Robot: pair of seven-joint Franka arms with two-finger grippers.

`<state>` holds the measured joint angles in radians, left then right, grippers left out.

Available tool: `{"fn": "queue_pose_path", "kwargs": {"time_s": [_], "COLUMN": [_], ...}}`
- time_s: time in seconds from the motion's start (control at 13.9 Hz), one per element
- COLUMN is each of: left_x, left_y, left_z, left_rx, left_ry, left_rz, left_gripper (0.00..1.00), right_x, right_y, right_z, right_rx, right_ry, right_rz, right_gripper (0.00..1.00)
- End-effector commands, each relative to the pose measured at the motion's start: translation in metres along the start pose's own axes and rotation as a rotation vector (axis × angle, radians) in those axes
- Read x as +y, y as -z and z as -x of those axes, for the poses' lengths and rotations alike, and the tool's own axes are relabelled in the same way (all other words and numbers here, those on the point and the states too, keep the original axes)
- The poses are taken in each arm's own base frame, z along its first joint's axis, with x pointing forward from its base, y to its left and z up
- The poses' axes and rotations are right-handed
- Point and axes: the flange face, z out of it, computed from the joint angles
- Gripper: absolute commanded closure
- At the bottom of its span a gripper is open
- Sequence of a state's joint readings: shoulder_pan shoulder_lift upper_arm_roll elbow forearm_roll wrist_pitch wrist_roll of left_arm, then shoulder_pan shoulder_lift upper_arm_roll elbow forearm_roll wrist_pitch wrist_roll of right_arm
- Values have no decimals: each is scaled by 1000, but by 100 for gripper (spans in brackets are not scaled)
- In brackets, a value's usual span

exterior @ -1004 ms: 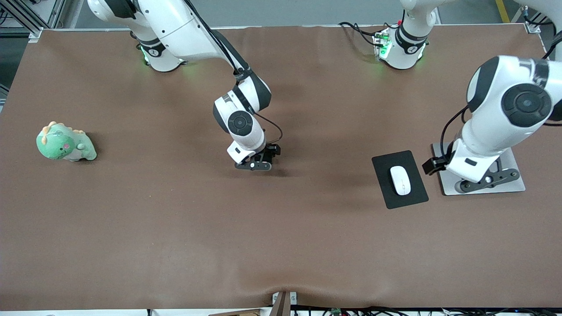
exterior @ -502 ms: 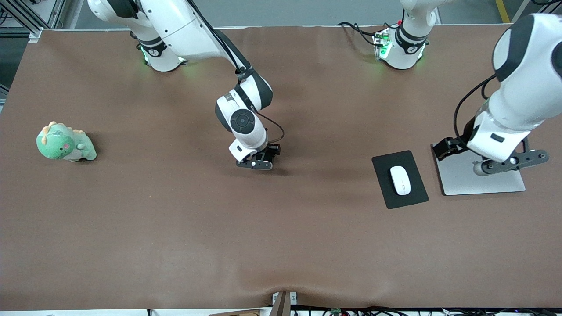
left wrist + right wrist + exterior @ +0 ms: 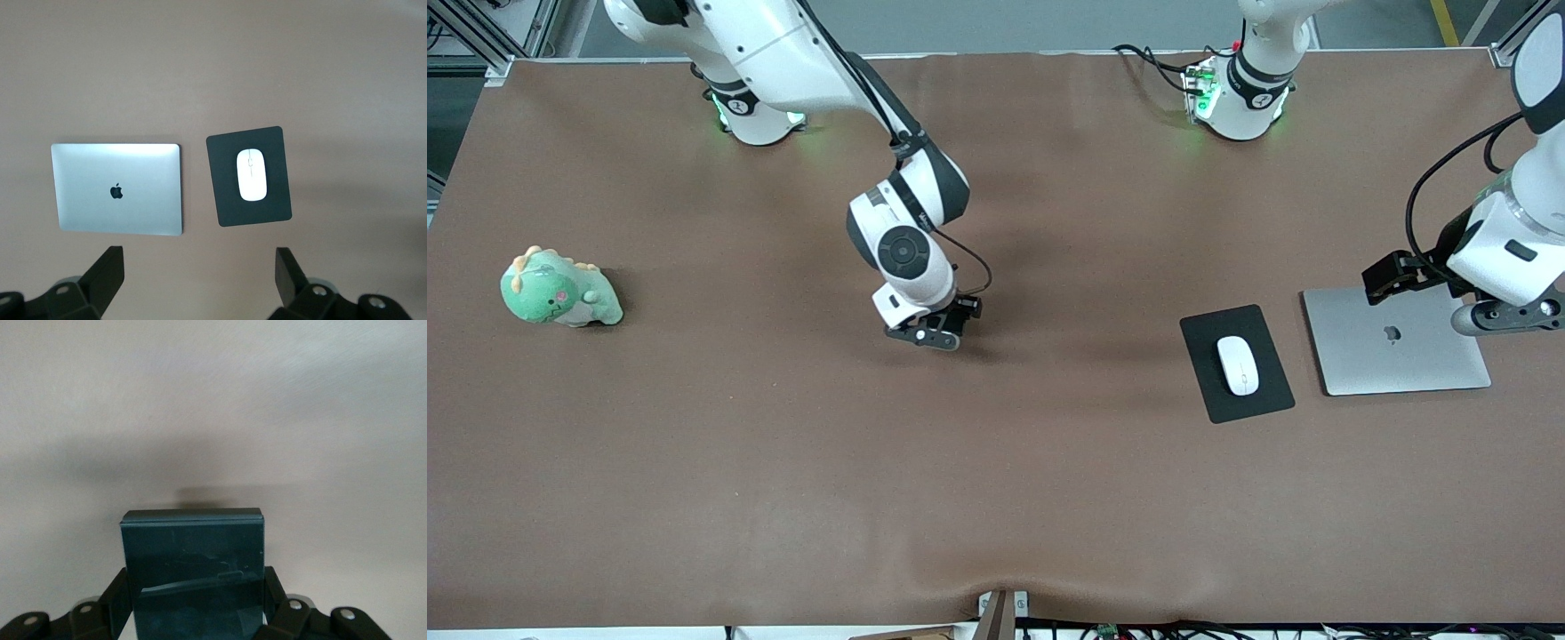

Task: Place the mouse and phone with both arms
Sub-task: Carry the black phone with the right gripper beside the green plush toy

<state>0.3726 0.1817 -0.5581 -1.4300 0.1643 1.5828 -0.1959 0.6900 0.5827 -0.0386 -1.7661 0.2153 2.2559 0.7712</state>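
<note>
Right gripper [image 3: 927, 336], mid-frame low over the worktop [image 3: 783, 462], has jaws clamped on the phone [image 3: 192, 577] across its short sides; left gripper [image 3: 197, 283], jaws apart, hangs above the laptop [image 3: 1396, 342] beside the padded mouse [image 3: 1238, 364].

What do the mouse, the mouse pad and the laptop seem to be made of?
The mouse looks like glossy white plastic: its shell shines. The mouse pad under it looks like matte black rubber or fabric, flat and without glare. The laptop beside the pad looks like brushed silver metal, probably aluminium, with a dull sheen.
</note>
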Motion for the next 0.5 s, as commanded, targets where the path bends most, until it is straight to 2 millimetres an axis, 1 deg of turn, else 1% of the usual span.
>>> {"fn": "queue_pose_path", "kwargs": {"time_s": [0.0,0.07,0.14,0.22,0.29,0.43], "left_x": [-6,-15,-11,-20,-19,-17], "left_y": [35,36,36,40,43,46], "left_z": [26,28,33,41,49,64], "left_rx": [-7,-9,-13,-9,-11,-11], "left_ry": [-50,-42,-66,-66,-72,-73], "left_rz": [56,56,53,55,75,67], "left_gripper": [0,0,0,0,0,0], "right_x": [29,45,63,84,108,152], "right_y": [41,50,59,68,75,83], "right_z": [-2,-7,-11,-20,-29,-42], "right_rx": [-12,-9,-5,-3,-4,-9], "right_ry": [-51,-75,-92,-83,-58,-14], "right_rz": [-15,-18,-21,-21,-27,-34], "right_gripper": [100,100,100,100,100,100]}}
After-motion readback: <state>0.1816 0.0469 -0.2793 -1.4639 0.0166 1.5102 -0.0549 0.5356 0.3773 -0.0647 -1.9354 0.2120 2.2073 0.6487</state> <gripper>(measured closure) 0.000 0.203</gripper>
